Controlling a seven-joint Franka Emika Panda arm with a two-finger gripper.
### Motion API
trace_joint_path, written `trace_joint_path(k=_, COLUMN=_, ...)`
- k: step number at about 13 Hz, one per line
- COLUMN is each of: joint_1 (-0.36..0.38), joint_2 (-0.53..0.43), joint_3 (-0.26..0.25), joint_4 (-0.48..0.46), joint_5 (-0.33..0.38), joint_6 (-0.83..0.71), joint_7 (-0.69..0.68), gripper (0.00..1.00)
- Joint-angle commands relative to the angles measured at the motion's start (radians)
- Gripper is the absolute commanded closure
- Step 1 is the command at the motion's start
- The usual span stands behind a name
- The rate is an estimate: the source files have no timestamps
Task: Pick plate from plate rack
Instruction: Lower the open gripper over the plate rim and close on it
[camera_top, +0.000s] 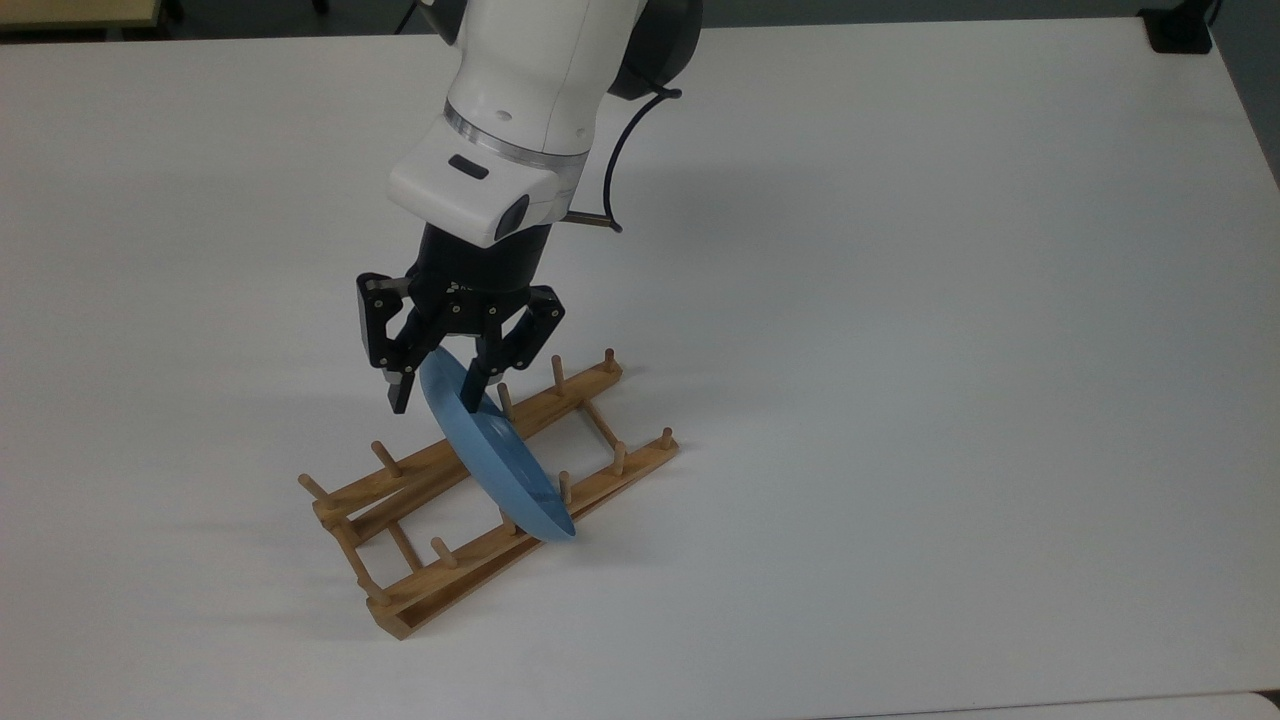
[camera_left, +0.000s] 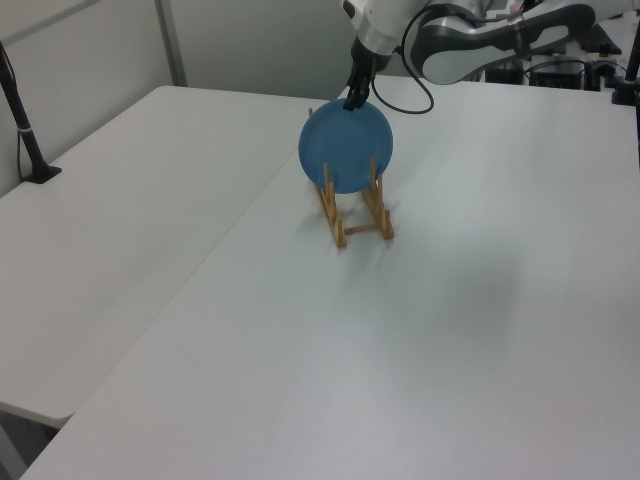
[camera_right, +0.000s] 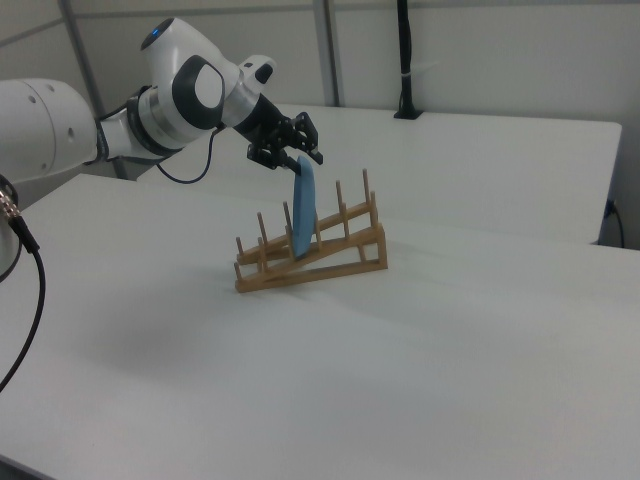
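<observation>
White tabletop (camera_top: 900, 300) stretches around your work. Your gripper (camera_top: 435, 395) has its fingers apart, straddling the top rim of the light-blue plate (camera_top: 495, 455), one finger on each face. That plate stands on edge between the pegs of the wooden plate rack (camera_top: 470, 500), near the rack's middle.

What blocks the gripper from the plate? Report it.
Nothing visible. The gripper is open and straddles the plate's top rim, one finger on each side. The rack pegs stand lower, beside the plate, away from the fingers.
</observation>
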Motion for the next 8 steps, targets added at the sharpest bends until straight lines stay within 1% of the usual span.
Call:
trace_joint_path(k=1, joint_1=0.008, joint_2=0.008, joint_3=-0.011, joint_4=0.007, joint_5=-0.032, joint_6=0.009, joint_7=-0.021, gripper=0.63)
trace_joint_path(k=6, joint_1=0.011, joint_2=0.002, joint_3=-0.009, joint_4=0.007, joint_5=-0.035, joint_6=0.009, joint_7=-0.021, gripper=0.66)
trace_joint_path(k=8, joint_1=0.011, joint_2=-0.001, joint_3=-0.008, joint_4=0.007, joint_5=-0.053, joint_6=0.007, joint_7=-0.021, gripper=0.71)
